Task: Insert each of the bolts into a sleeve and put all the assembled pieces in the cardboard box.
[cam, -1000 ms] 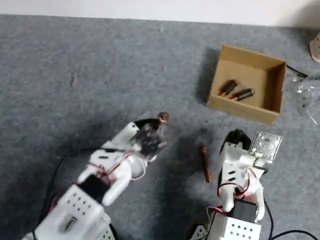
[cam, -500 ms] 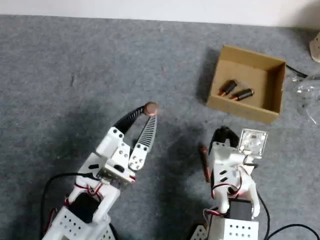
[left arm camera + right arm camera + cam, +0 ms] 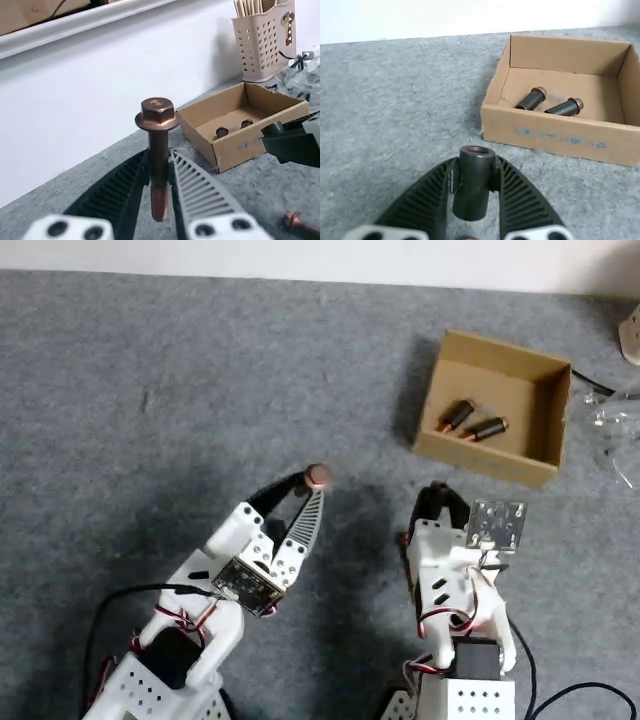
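While left end effector (image 3: 160, 152) clamps bolt (image 3: 159, 132) (upright), right end effector (image 3: 474, 164) grips sleeve (image 3: 472, 185)

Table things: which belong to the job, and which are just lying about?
Job: bolt in left gripper; sleeve in right gripper; loose bolt; cardboard box; two assembled pieces inside it.
Lying about: slotted basket of sticks; clear plastic.

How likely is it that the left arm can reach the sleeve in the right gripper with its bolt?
Probably yes. The left gripper holds the bolt head up, the right gripper holds the sleeve nearby, and the space between them looks free.
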Robot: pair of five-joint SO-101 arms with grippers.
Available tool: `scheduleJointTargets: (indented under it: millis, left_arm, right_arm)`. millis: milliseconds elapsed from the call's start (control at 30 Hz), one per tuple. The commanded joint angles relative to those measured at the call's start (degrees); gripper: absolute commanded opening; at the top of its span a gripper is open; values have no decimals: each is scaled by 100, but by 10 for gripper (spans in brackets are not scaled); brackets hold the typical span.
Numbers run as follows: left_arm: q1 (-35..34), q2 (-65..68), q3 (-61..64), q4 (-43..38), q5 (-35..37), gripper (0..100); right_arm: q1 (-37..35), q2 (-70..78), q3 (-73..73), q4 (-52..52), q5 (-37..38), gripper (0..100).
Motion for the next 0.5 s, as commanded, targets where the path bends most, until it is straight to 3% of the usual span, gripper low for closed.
scheduleJointTargets:
  millis: [0,167,333,467]
  left_arm:
    - [110,-154,136,-18,44,7]
    - [154,-119,136,-18,44,7]
    - [514,-154,136,-18,44,7]
    - [409,-145,136,-413,44,6]
  right_arm:
    - [-84,-31,716,-251,-44,4]
    - [-338,-48,716,-251,-44,4]
    - [-980,-66,716,-295,-18,4]
    - [-1543,-66,725,-602,-18,4]
